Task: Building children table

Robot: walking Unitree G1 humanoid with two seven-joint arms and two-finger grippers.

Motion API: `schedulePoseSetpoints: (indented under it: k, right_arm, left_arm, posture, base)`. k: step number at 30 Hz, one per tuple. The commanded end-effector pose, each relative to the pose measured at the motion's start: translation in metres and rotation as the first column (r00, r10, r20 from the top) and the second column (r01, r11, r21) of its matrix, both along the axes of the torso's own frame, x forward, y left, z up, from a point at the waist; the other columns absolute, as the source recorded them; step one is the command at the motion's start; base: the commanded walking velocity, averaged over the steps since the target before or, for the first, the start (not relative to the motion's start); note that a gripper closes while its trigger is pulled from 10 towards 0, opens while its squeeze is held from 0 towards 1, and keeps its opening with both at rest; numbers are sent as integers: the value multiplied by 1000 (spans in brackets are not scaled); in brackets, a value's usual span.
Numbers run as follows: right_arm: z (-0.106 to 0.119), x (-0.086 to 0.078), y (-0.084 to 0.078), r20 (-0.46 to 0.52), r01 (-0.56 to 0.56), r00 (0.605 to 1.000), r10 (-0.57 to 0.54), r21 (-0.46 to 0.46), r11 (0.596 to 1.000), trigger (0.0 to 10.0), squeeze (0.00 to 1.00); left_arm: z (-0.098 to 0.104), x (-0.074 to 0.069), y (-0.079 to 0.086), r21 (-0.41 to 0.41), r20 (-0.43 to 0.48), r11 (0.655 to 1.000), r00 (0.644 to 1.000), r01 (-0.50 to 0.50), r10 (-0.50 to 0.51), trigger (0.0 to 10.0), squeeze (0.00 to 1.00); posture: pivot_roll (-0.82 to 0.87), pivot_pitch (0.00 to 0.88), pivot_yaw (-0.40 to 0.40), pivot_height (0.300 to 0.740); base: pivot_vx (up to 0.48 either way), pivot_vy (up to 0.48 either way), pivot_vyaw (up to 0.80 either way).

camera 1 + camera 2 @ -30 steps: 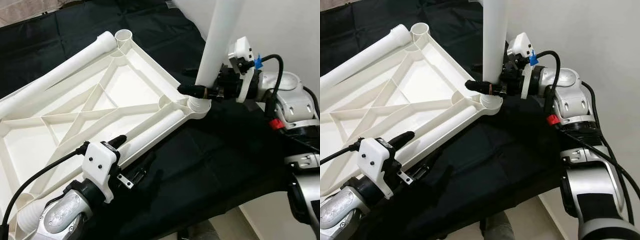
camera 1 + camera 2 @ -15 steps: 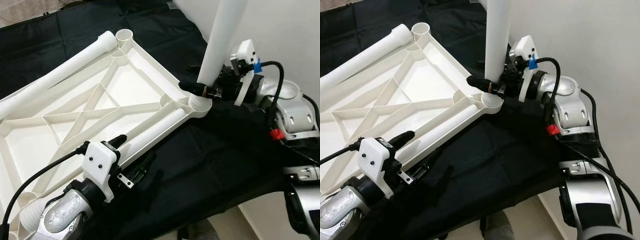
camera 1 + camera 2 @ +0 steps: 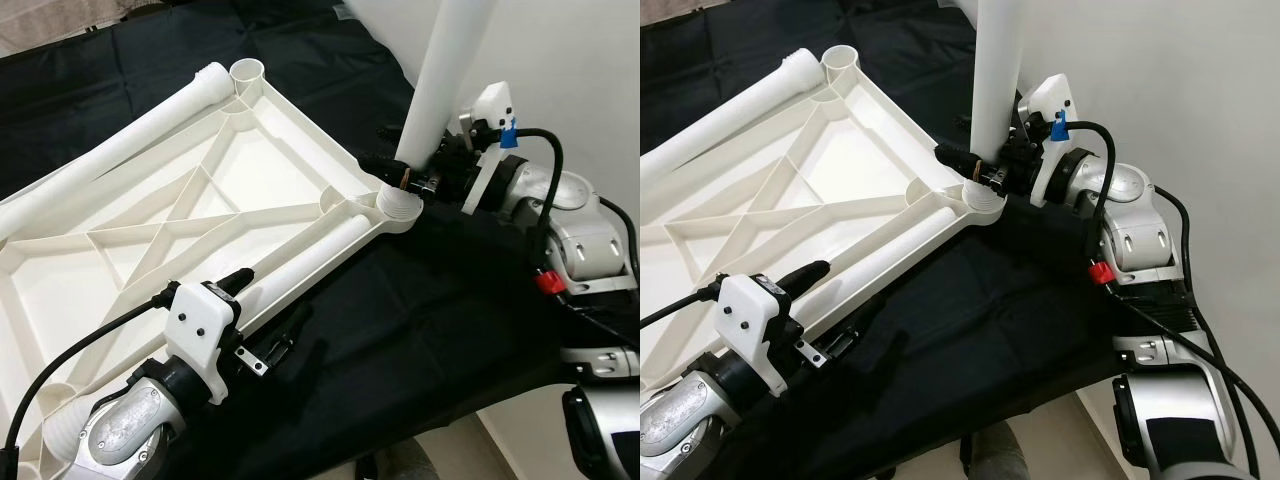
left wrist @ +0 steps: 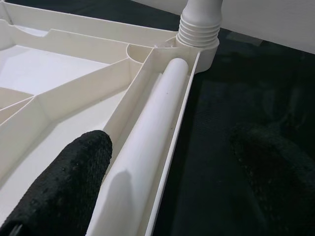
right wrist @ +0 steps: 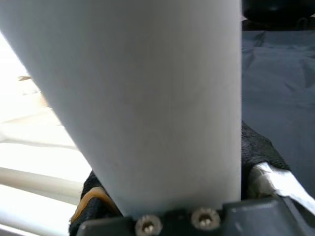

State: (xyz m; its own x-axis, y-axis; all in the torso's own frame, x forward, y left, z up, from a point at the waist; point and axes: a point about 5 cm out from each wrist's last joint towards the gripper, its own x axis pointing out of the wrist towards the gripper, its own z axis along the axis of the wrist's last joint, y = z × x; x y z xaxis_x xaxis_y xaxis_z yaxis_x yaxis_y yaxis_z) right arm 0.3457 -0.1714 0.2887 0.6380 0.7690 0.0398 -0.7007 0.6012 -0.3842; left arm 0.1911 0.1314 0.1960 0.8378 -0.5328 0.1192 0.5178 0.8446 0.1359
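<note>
White leg (image 3: 447,75) upright – right gripper (image 3: 400,172) clamped, in socket (image 3: 398,208)

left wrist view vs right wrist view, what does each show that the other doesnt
Left wrist view alone: the threaded foot of the upright leg in the corner socket, a loose leg lying in the tabletop's edge channel, and both black fingers of the left pincer.

Right wrist view alone: the right pincer gripping that upright leg, seen close up.

Both: the upright leg and the black cloth.
</note>
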Motion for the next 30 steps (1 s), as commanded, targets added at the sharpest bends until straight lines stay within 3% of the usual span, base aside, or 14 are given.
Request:
schedulePoseSetpoints:
  k: [1, 11, 18, 30]
  right_arm:
    - [-34, 5, -12, -142, 112, 983, -116, -40, 993, 10000, 0]
    - [-38, -2, -9, -155, 149, 976, -152, -31, 988, 10000, 0]
    - [-43, -8, -7, -145, 255, 957, -253, -1, 967, 10000, 0]
    - [-46, -14, -6, -153, 345, 929, -336, 33, 938, 10000, 0]
  left_arm:
    - [-7, -1, 1, 22, -28, 1000, 1000, -1, 1, 10000, 0]
    - [-8, -1, 1, 23, -27, 1000, 1000, 1, 0, 10000, 0]
    - [-9, -1, 1, 24, -26, 1000, 1000, 2, -1, 10000, 0]
    - [-9, 1, 2, 22, -23, 1000, 1000, 1, 0, 10000, 0]
  posture:
    - [39, 356, 27, 740]
    - [36, 353, 28, 740]
    - [30, 343, 26, 740]
    - [24, 347, 29, 740]
  base:
    - [0, 0, 0]
    - [0, 0, 0]
    - [0, 0, 0]
    - [0, 0, 0]
